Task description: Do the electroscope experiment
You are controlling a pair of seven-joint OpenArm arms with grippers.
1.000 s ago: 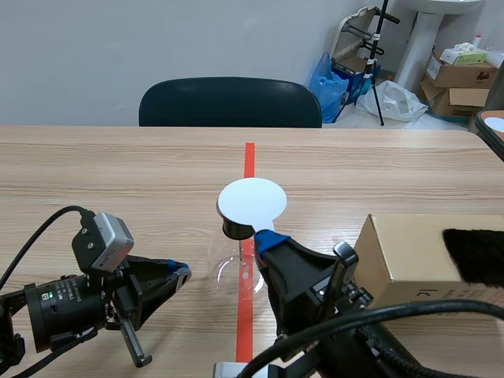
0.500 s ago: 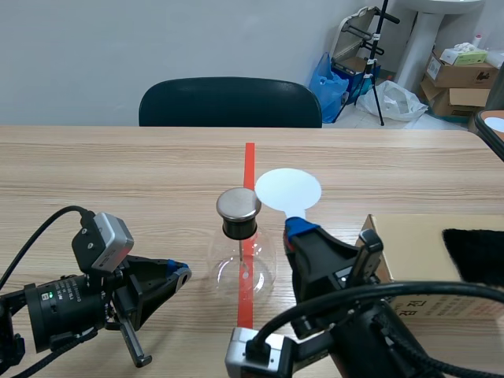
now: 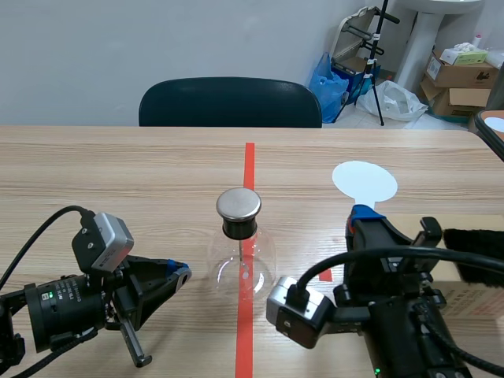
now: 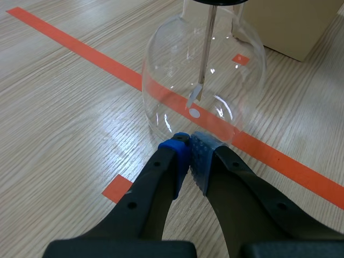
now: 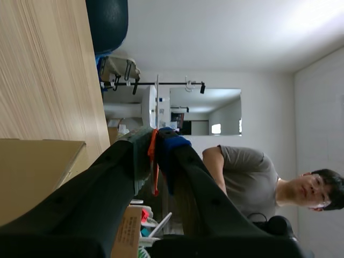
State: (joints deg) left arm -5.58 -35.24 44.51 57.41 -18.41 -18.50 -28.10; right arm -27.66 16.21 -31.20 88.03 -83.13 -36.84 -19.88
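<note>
Swinging away from the electroscope flask (image 3: 244, 264), the right gripper (image 3: 364, 214) has carried its white paddle (image 3: 364, 181) off the metal cap (image 3: 239, 204), which it covered a second ago. It now holds the paddle over the table (image 3: 118, 173), well to the right of the orange-red tape line (image 3: 250, 161). That claw is clenched on the paddle's handle, with the round disc standing above the fingertips; the right wrist view shows a thin strip pinched edge-on between the pads. The flask sits upright on the tape line at the middle of the table, its cap bare. Through the glass, the left wrist view shows a rod with a small pale leaf (image 4: 194, 98) at its end. The left gripper (image 3: 179, 272) lies low on the flask's left, clenched on nothing, its pads pressed together just short of the glass base; whether they touch it cannot be told. A cardboard box (image 4: 285, 24) with black fur (image 3: 476, 250) on top stands at the table's right. A dark chair (image 3: 230, 101) stands across the table.
</note>
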